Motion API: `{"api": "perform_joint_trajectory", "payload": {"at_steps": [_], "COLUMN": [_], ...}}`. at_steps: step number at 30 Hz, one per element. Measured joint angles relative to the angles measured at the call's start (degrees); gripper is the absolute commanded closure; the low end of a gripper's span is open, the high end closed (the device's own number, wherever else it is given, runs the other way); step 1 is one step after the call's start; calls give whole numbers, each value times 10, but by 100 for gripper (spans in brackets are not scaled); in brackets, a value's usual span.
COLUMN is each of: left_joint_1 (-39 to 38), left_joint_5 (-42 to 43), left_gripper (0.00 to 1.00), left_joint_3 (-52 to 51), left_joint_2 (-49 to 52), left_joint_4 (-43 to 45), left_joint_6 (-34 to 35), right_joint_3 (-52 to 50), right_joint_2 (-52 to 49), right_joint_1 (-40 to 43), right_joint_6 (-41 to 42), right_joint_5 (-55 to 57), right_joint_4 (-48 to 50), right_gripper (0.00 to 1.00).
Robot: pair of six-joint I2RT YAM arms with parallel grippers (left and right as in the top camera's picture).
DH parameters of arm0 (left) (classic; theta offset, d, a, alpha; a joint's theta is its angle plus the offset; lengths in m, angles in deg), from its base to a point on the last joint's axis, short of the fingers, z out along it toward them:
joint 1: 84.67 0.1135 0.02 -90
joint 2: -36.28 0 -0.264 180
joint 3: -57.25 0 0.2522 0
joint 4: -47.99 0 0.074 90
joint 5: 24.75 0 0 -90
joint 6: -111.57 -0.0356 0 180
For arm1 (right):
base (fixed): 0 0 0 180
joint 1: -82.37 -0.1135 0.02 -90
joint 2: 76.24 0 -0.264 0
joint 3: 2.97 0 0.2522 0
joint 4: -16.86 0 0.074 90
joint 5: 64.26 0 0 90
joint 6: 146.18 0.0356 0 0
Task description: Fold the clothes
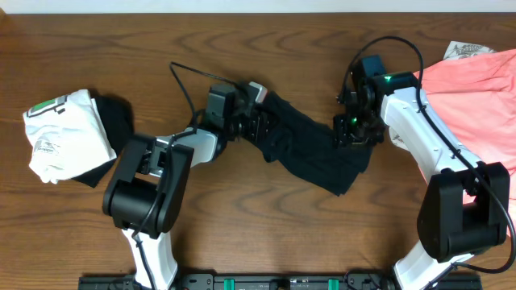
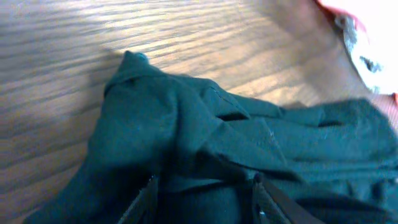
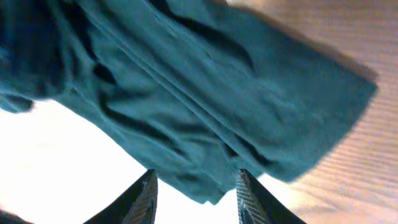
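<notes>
While a white garment with green print already lies folded on a second black garment at the left of the desk, we judge the job about midway: our left hand and right hand are each part open at the black shirt, which is crumpled mid-desk, and the salmon-pink garment at the far right waits unfolded

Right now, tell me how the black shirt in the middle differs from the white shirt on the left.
The black shirt is plain and dark; the white shirt carries green print. The black shirt is strung out, rumpled, between the left gripper and right gripper, neither gripping it; the white shirt lies folded in a bundle on the table, untouched. Both are limp fabric.
</notes>
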Motion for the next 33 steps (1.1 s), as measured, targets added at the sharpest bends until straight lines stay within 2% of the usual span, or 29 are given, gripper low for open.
{"api": "perform_joint_trajectory", "payload": {"at_steps": [4, 12, 17, 19, 20, 23, 24, 28, 33], "left_joint_1": [24, 72, 79, 78, 79, 79, 80, 82, 82], "left_joint_5": [-13, -103, -157, -169, -173, -189, -195, -214, -223], "left_gripper": [53, 54, 44, 36, 32, 13, 0, 2, 2], "left_joint_3": [7, 12, 13, 12, 9, -3, -8, -21, -21], "left_joint_2": [-11, -50, -75, -81, -84, -102, -113, -179, -303], "left_joint_4": [-46, -164, -215, -216, -212, -202, -200, -201, -243], "left_joint_6": [62, 183, 252, 263, 264, 245, 230, 175, 121], "right_joint_3": [0, 0, 0, 0, 0, 0, 0, 0, 0], "right_joint_2": [0, 0, 0, 0, 0, 0, 0, 0, -2], "right_joint_1": [0, 0, 0, 0, 0, 0, 0, 0, 0], "right_joint_6": [-3, -7, -6, -4, -3, -1, 0, 7, 21], "right_joint_5": [20, 39, 40, 37, 33, 13, 7, -18, -62], "right_joint_4": [-19, -23, 3, 19, 25, 41, 46, 76, 127], "right_gripper": [53, 51, 50, 49, 49, 46, 46, 40, 37]}}
